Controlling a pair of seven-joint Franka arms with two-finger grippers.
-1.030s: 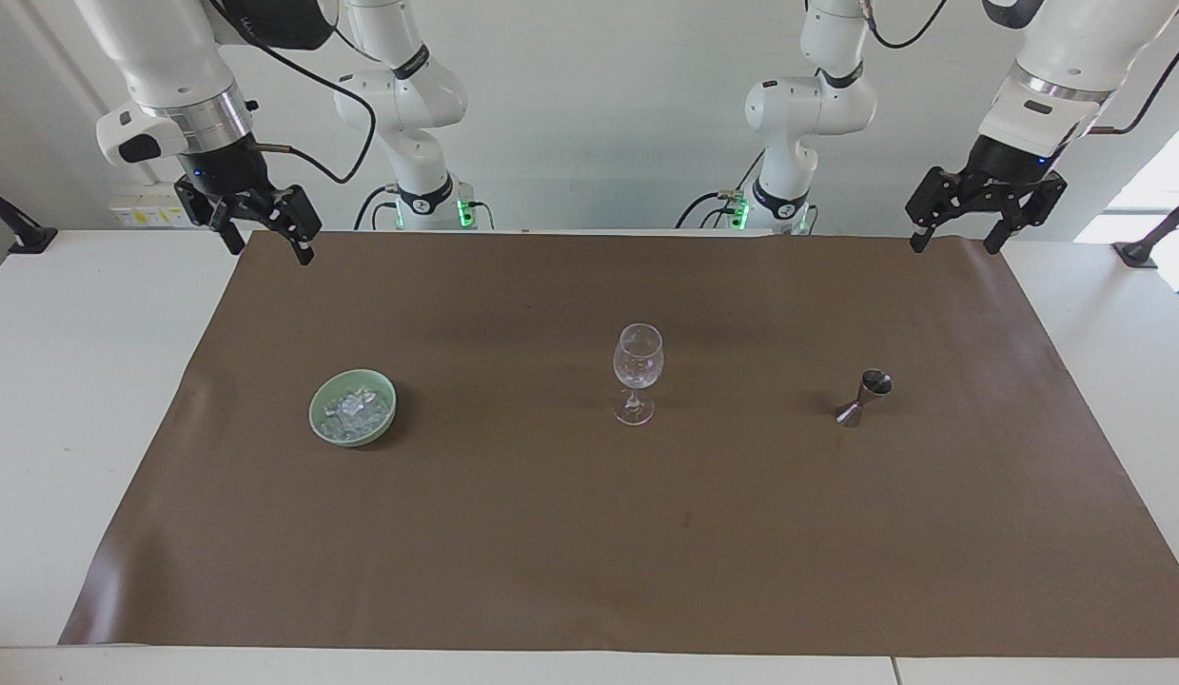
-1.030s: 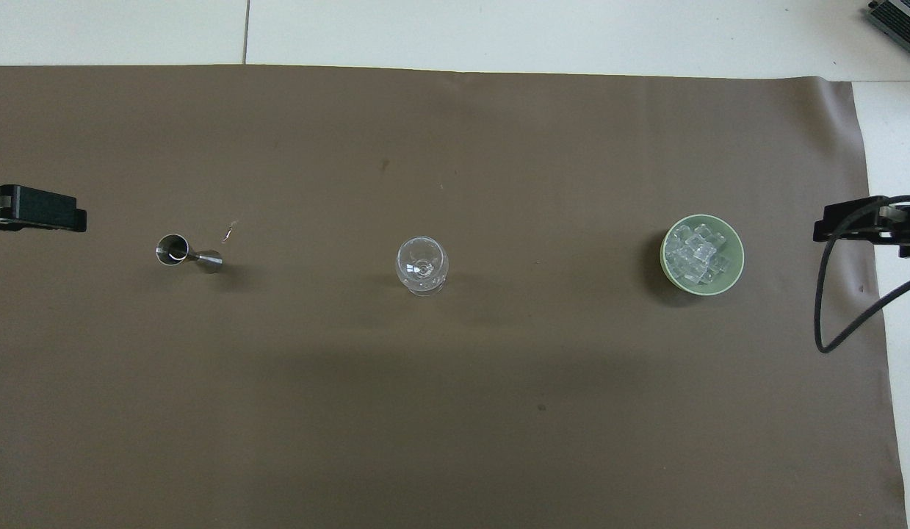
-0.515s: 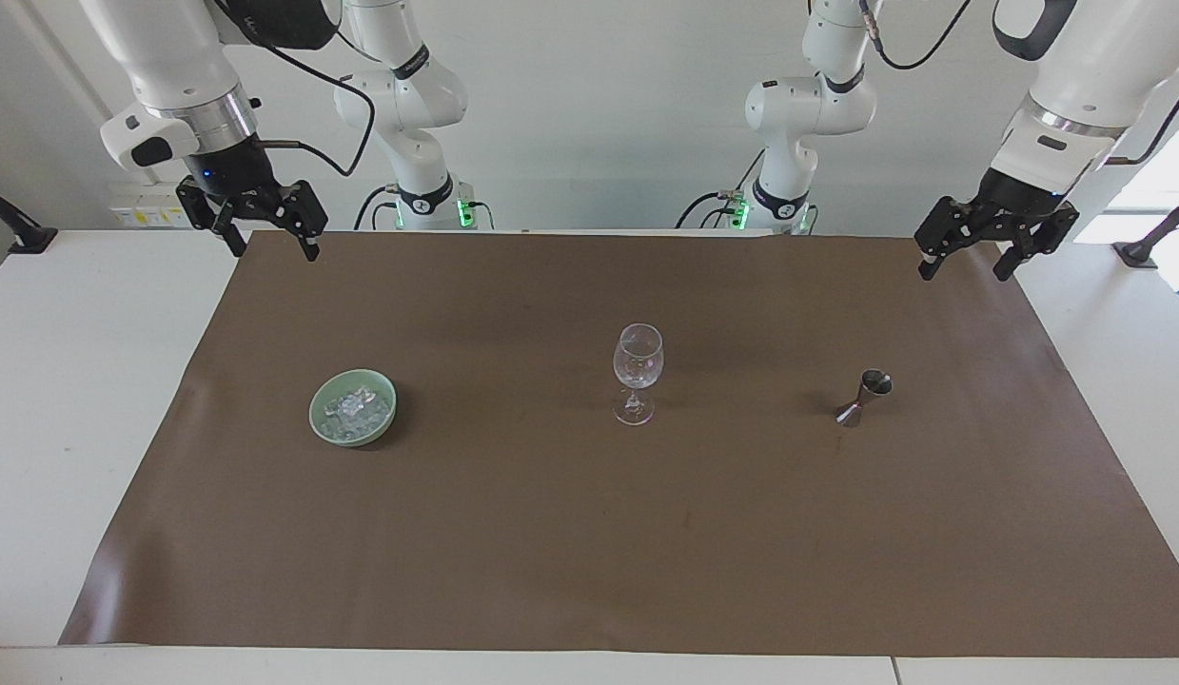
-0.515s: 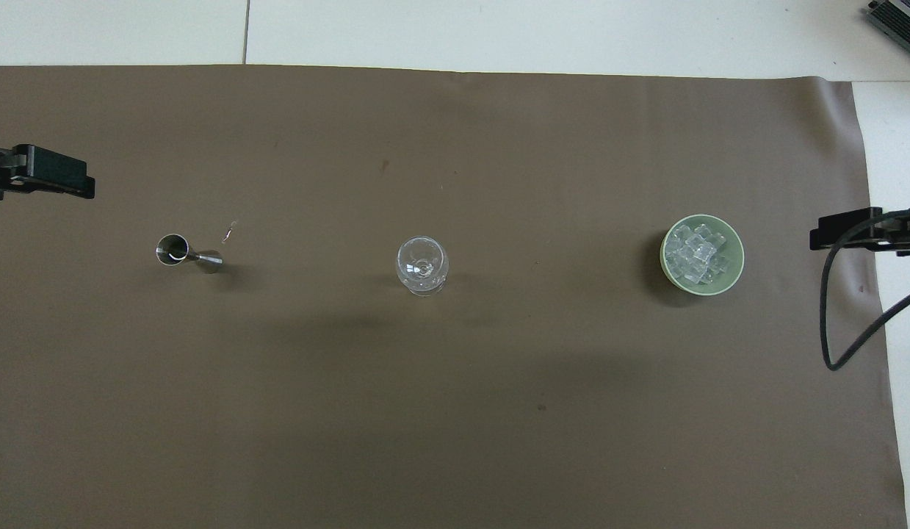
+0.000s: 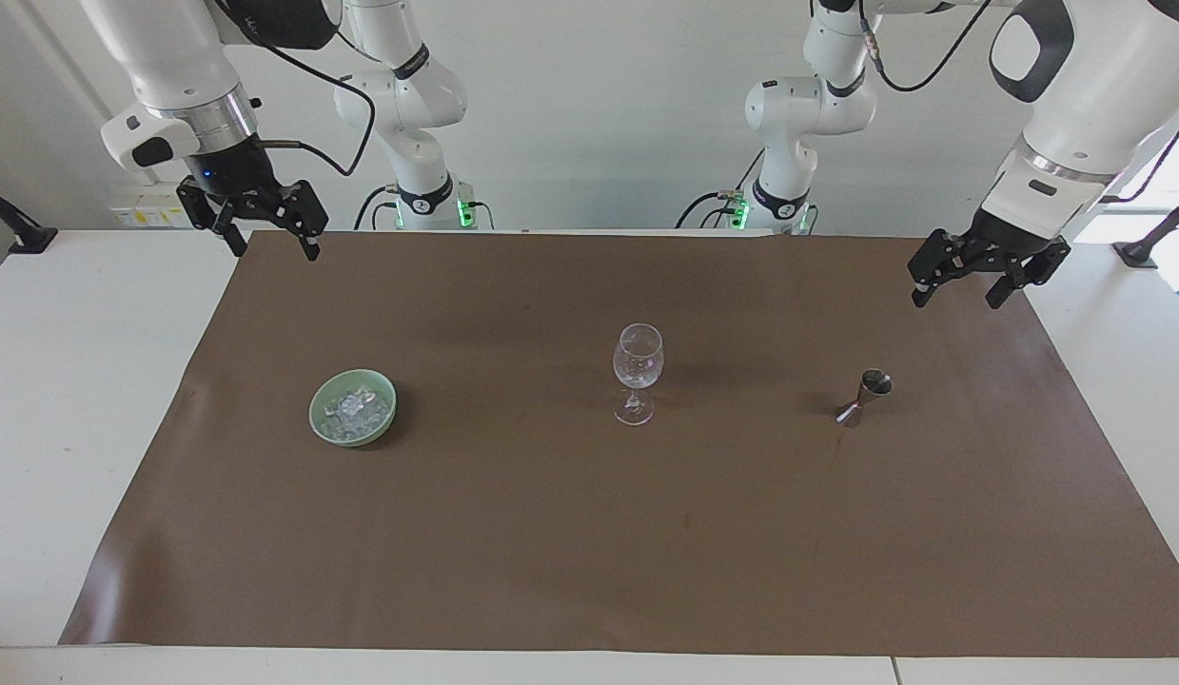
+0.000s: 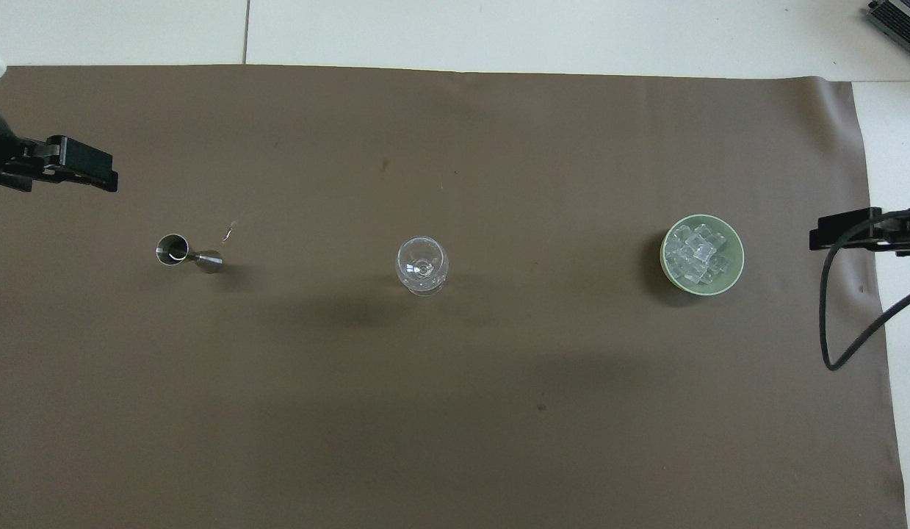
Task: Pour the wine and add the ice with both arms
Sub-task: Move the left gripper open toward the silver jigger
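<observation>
Over the brown mat [image 5: 589, 533], our left gripper [image 5: 960, 285] has dropped lower toward the jigger [image 5: 863, 397] well below and off to the side of its spread fingers; our right gripper [image 5: 265, 233] waits, fingers apart, off to the side of the green bowl [image 5: 315, 411] holding the ice [image 5: 356, 407]. Pouring comes 1st, we judge.

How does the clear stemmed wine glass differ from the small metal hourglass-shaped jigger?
The clear stemmed wine glass is transparent and taller; the small metal hourglass-shaped jigger is opaque, shiny and shorter. The glass stands at the brown mat's middle; the jigger toward the left arm's end. Both stand upright, untouched.
</observation>
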